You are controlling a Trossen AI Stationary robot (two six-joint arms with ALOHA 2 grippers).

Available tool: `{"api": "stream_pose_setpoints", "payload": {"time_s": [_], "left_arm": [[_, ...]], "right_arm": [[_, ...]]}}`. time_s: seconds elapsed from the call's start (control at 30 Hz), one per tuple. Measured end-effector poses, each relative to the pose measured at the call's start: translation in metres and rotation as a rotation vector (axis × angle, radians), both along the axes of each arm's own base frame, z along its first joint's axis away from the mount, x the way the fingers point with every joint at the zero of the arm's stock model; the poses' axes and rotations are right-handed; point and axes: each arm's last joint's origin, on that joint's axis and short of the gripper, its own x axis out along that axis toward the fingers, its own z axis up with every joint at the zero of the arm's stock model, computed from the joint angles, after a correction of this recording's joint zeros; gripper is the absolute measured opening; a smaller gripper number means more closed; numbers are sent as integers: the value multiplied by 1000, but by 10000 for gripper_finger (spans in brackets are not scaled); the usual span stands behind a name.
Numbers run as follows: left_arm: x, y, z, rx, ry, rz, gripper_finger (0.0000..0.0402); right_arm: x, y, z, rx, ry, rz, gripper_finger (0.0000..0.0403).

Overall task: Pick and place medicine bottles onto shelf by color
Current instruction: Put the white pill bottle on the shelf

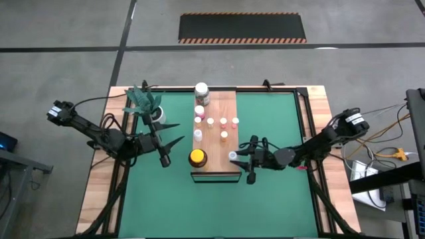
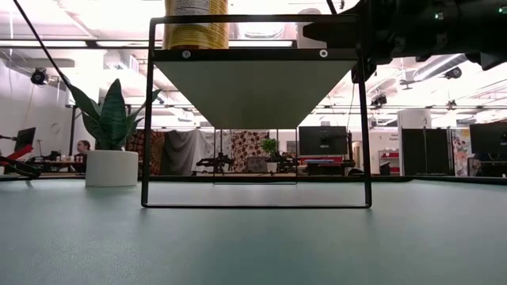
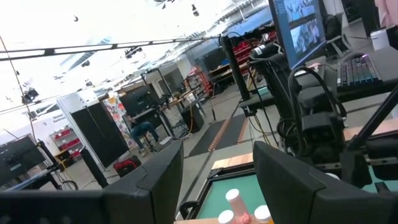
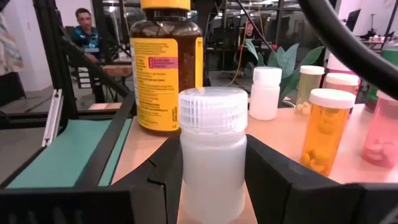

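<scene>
The wooden shelf (image 1: 216,149) stands mid-table on a black frame. On it are the amber yellow-lidded jar (image 1: 197,158), the white-lidded jar (image 1: 201,93) at its far end, and several small white, pink or orange bottles with white caps. My right gripper (image 1: 238,158) is at the shelf's right near corner, shut on a small white-capped bottle (image 4: 211,155). The amber jar (image 4: 165,68) stands to the left of that bottle. My left gripper (image 1: 172,141) hovers left of the shelf, open and holding nothing; its fingers (image 3: 143,186) tip upward. My right gripper pinches the translucent white bottle's body (image 4: 211,180) below its ribbed cap between the two fingers (image 4: 165,180). The fingers come about level from the table's right side. The bottle is upright over the shelf's right edge; whether its base rests on the board is hidden.
A white pot with a green plant (image 1: 149,106) stands on the green mat (image 1: 272,133) far-left, close to my left arm. An orange bottle (image 4: 323,130) and a white one (image 4: 266,93) stand beside the held bottle. The shelf's black legs (image 2: 146,119) rise from the mat. People sit beyond the table.
</scene>
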Motion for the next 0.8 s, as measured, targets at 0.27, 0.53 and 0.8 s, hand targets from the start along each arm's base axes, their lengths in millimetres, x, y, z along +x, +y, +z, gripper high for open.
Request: {"api": "stream_pose_setpoints", "payload": {"time_s": [0.27,0.53,0.8], "left_arm": [[0,0,0,1,1,0,178],[0,0,0,1,1,1,178],[0,0,0,1,1,1,178]], "right_arm": [[1,-2,-1,-1,6,-7,134],[1,-3,-1,-1,6,-11,136],[1,-4,-3,-37,34,-17,136]]}}
